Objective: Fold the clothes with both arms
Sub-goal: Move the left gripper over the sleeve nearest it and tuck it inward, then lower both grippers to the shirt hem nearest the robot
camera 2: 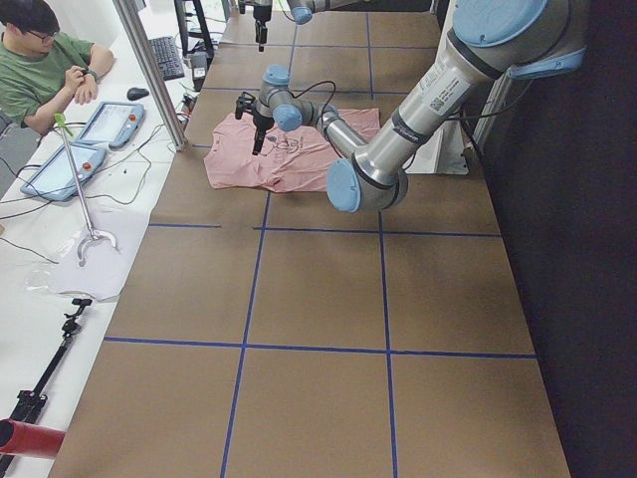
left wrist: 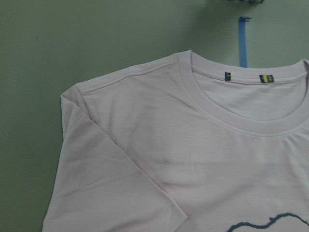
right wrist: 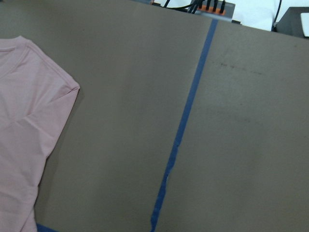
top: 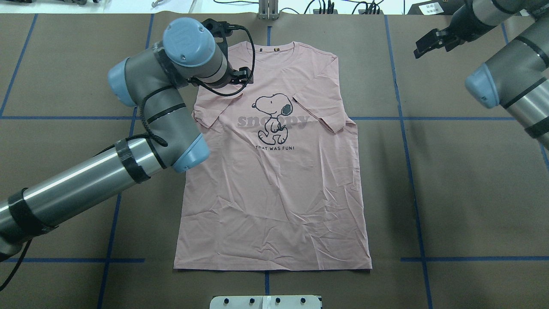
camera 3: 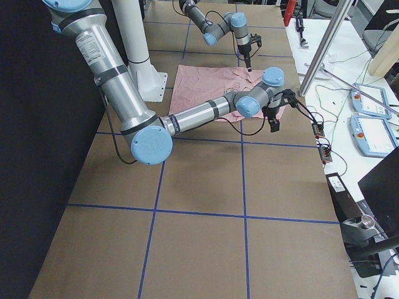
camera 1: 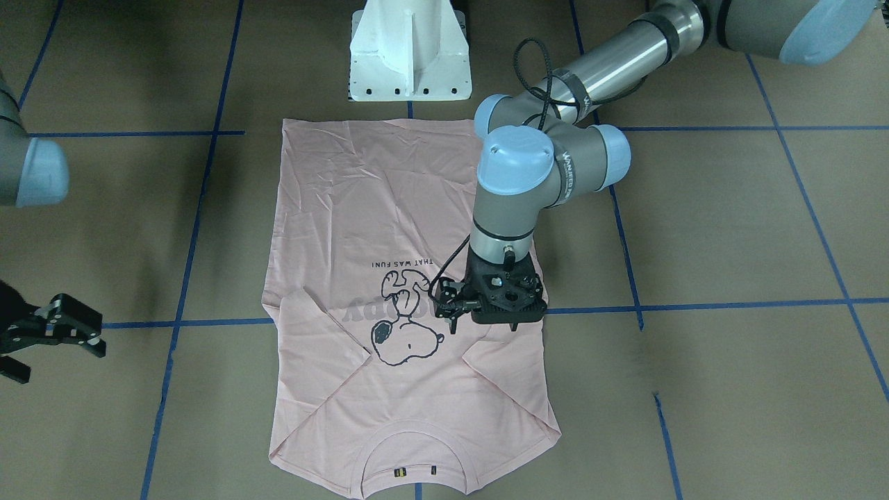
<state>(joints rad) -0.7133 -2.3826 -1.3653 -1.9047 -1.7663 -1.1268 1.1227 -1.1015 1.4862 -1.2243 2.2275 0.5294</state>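
Observation:
The pale pink T-shirt (camera 1: 389,208) lies flat on the brown table, print side up, collar (top: 272,46) at the far edge from the robot. Both short sleeves are folded inward onto the chest beside the cartoon dog (top: 272,113). My left gripper (camera 1: 484,326) hangs pointing down just above the folded sleeve on the robot's left, open and holding nothing. Its wrist view shows that shoulder and sleeve (left wrist: 120,159) from above, with no fingers in sight. My right gripper (top: 424,45) is open and empty, raised off the table well clear of the shirt's other shoulder (right wrist: 29,111).
The white pedestal (camera 1: 410,55) stands at the shirt's hem end. Blue tape lines (top: 407,118) grid the brown tabletop. A person (camera 2: 40,60) sits at a side desk with teach pendants (camera 2: 109,119) and cables beyond the table's far edge.

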